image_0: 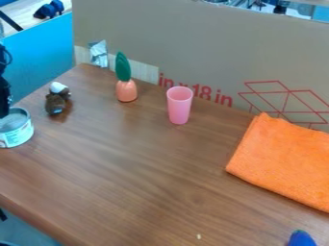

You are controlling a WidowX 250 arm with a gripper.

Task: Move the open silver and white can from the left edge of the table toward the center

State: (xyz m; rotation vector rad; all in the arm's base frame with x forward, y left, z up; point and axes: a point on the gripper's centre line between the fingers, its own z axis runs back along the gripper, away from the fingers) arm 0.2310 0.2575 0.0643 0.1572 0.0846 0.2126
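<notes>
**Black pincer at a short round tin, with one pink cup further away**

The black pincer [5, 109] is at the left edge of the view, close over the tin [17, 135]. How far it is open, I cannot tell; also I cannot tell if it has hold of the tin or only touches it.

The tin is one, directly below the pincer, on the brown wooden table [147, 168]. It has a pale label with some teal, and a grey round top; whether this grey is a lid or the inside, is not clear. It stands upright, so its axis is vertical and its top faces up.

The second container is one pink cup [179, 106], well apart from the pincer. It stands upright with the mouth up; what is in its bottom, I cannot tell.

Nearer to the pincer is one brown toy [56, 102], with its white end towards the back. Between this toy and the cup stands one orange-pink ornament [126, 90] with a green leaf-like top pointing up. Farther from the pincer than the cup lies one orange cloth [286, 161], and one blue object [300, 239] is at the near edge of the view.
</notes>
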